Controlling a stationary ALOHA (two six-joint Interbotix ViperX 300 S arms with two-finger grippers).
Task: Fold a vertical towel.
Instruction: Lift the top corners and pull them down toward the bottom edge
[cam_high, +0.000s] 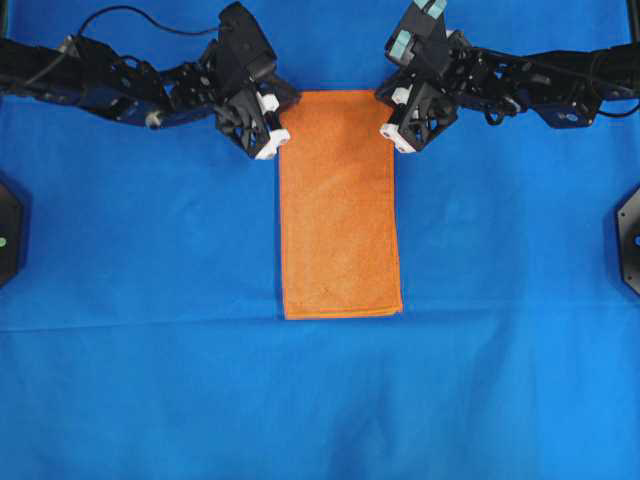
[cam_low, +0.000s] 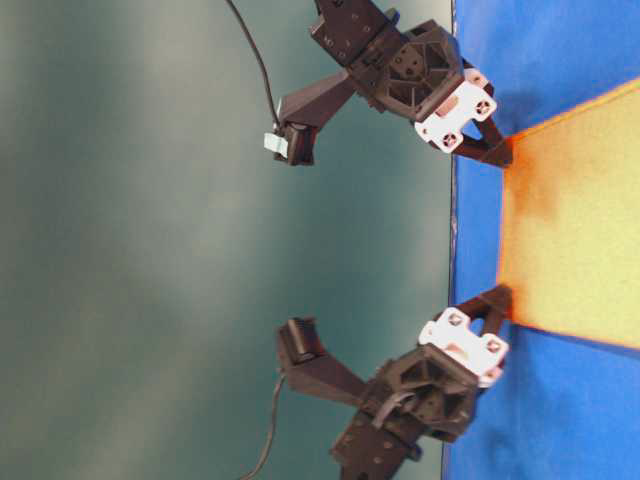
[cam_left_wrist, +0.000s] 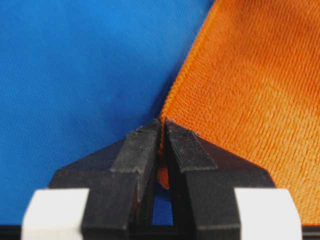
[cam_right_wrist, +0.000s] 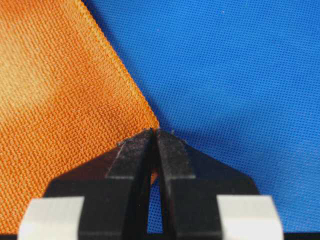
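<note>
Plain orange towel (cam_high: 340, 210) on plain blue cloth (cam_high: 150, 380); black-and-white end effectors.

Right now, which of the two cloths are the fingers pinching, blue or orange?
The small orange towel. The left gripper and right gripper each pinch one of its far corners; the large blue cloth just lies flat underneath.

Both arms reach in from the upper corners of the overhead frame, wrists angled down and inward toward the top centre. The left gripper (cam_high: 283, 125) sits at upper centre-left, its black fingers (cam_left_wrist: 142, 150) pressed together, pinching the towel (cam_high: 338, 205) corner. The right gripper (cam_high: 388, 118), at upper centre-right, mirrors it, fingertips (cam_right_wrist: 137, 155) closed on the opposite corner.
</note>
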